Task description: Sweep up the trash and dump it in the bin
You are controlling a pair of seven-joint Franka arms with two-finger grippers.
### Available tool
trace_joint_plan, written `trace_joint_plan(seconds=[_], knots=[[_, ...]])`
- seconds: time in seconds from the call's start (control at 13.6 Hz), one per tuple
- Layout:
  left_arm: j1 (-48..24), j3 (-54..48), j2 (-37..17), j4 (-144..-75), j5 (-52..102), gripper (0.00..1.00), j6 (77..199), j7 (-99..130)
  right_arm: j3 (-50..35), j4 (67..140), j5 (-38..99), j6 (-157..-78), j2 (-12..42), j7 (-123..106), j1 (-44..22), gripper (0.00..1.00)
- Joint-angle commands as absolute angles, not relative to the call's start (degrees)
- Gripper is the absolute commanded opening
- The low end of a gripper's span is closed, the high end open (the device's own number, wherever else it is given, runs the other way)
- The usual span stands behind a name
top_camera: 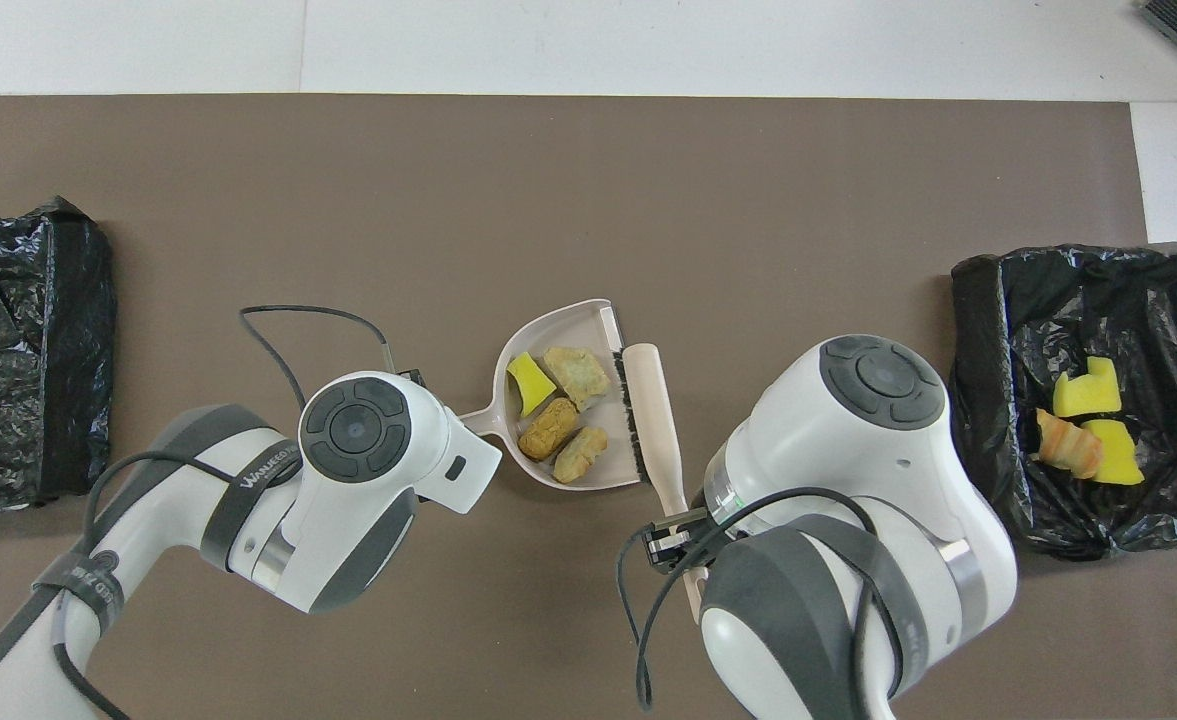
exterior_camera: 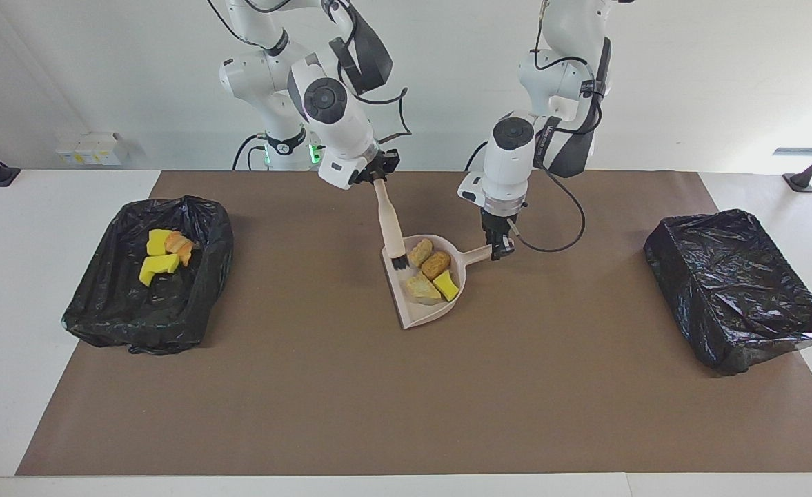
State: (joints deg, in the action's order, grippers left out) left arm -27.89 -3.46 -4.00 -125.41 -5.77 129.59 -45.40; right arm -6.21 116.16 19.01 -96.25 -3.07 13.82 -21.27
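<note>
Nearest our end of the tabletop, our right tool (exterior_camera: pixel 376 172) is up in the air, pinching the top of the brush (exterior_camera: pixel 390 226) handle, so the brush hangs slanted with its dark bristles at the open mouth of the dustpan (exterior_camera: pixel 412 316). Our left tool (exterior_camera: pixel 500 246) is pressed shut on the dustpan's stub handle, low at the middle of the tabletop.

In the pan lie four pieces of the trash (exterior_camera: pixel 432 270): a yellow sponge wedge and three tan, bread-like lumps, bunched toward the handle end. We see no loose scraps on the brown mat around the pan. Three more pieces sit in the open bin (exterior_camera: pixel 218 231) at the right arm's end of the tabletop. A second black bag (exterior_camera: pixel 737 290), which looks closed over, lies at the left arm's end.

We judge the sweeping done and the carry-and-dump step in hand. To do it well, we should keep the brush clear of the pan's path. We should lift the pan with its mouth tipped slightly up, so the lumps stay against the back wall. The grip is on a short handle with the load out ahead, so a slow, level travel matters. We tilt only once the lip is well inside the bin's rim, since these light pieces may bounce out.
</note>
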Motion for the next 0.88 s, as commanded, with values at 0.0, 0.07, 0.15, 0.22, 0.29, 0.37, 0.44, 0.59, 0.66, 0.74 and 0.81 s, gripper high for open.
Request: trace_joint_plan(seconds=[0.0,0.07,0.15,0.22,0.29,0.37,0.44,0.59,0.66,0.74,0.81], knots=[[-25.41,-3.34,-4.92,-120.69,-3.70,0.00,123.95,-50.08,-7.03,114.00,14.16,-92.83,-4.21,23.44,-20.83,0.00],[-24.36,-3.25,-4.66,-119.28,-1.52,0.00,122.27,-52.71,-6.86,113.47,14.15,-90.81,-4.65,25.82,-20.83,0.00],[-22.52,-3.25,-4.48,-117.70,-0.28,0.00,120.52,-55.08,-6.68,113.38,14.06,-89.49,-4.83,26.80,-20.83,0.00],[-20.93,-3.25,-4.57,-115.60,0.43,0.00,117.89,-57.11,-6.85,113.99,14.15,-89.73,-5.44,26.98,-20.83,0.00],[-19.44,-3.25,-4.66,-113.58,1.74,0.00,115.43,-59.57,-7.12,114.52,14.93,-90.35,-5.80,27.16,-20.83,0.00],[-17.68,-3.25,-4.66,-112.34,2.89,0.00,114.18,-62.11,-7.21,114.78,15.20,-91.48,-5.97,28.03,-21.53,0.00],[-16.45,-3.25,-4.40,-111.98,3.77,0.00,113.56,-63.70,-7.38,115.66,15.21,-92.80,-5.80,29.52,-22.23,0.00],[-13.64,-3.34,-4.31,-109.44,4.31,0.00,110.32,-67.13,-7.47,118.46,16.51,-97.27,-5.89,31.98,-25.56,0.00],[-11.71,-3.34,-4.31,-107.42,5.09,0.00,108.30,-69.06,-7.47,119.09,18.35,-99.12,-5.71,33.04,-26.19,0.00],[-9.34,-3.25,-4.48,-105.58,6.14,0.00,106.45,-71.87,-7.47,119.00,18.72,-100.10,-4.58,33.92,-28.19,0.00],[-6.97,-3.25,-4.74,-103.73,6.24,0.00,104.43,-75.37,-7.47,119.09,18.81,-102.98,-2.13,36.10,-30.91,0.00]])
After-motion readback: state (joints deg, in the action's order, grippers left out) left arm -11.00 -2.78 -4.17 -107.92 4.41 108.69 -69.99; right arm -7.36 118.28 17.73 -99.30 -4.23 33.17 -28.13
